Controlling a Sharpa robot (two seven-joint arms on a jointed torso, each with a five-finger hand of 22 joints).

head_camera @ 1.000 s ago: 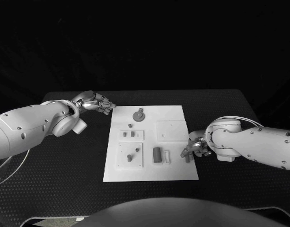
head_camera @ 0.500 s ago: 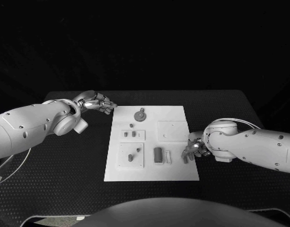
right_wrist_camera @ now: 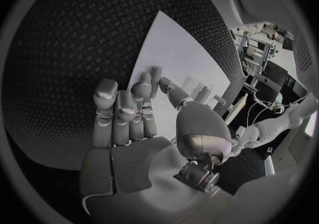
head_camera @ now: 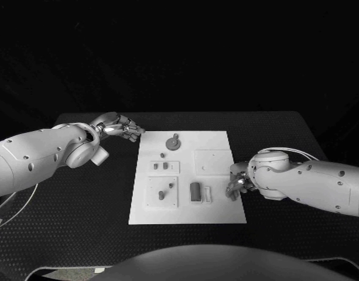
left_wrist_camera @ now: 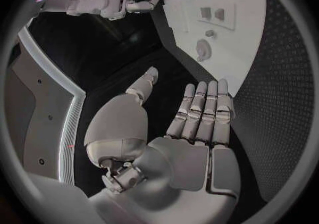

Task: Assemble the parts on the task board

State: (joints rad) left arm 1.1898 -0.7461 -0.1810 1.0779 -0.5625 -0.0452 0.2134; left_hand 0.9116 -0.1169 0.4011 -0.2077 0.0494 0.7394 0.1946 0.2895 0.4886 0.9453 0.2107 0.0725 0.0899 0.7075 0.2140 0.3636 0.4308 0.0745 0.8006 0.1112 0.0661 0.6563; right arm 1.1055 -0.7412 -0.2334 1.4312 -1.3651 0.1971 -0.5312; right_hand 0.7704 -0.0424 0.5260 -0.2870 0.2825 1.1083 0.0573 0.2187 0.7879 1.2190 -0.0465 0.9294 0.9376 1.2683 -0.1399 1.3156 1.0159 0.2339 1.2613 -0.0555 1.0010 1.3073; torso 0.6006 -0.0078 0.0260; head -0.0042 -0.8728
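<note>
head view: the task board (head_camera: 215, 211) lies in the middle of the black table (head_camera: 78, 222), long side running away from the robot. small grey parts sit on it: a round piece with a stub (head_camera: 173, 142) near the far end, two small pieces (head_camera: 161, 166) on a raised square below it, a peg (head_camera: 170, 186) on the near-left square, a dark upright block (head_camera: 195, 191) near the middle, and a slim dark part (head_camera: 232, 194) at the board's right edge. the right hand (head_camera: 238, 182) sits over that right edge, fingers pointed down at the slim part, likely to pick it up for seating; whether it actually pinches it i cannot tell. the left hand (head_camera: 120, 127) hangs off the board's far-left corner, apart from every part, probably parked out of the way.

left wrist view: the left hand (left_wrist_camera: 193, 123) has its fingers straight and side by side, thumb swung apart, nothing in it. the task board (left_wrist_camera: 249, 38) lies beyond the fingertips, not touched. the right hand (left_wrist_camera: 136, 0) shows small at the board's far edge.

right wrist view: the right hand (right_wrist_camera: 133, 112) has fingers partly curled, tips toward the corner of the task board (right_wrist_camera: 173, 48). the thumb closes toward the fingers and something small may sit between them, but i cannot tell whether it holds anything.
</note>
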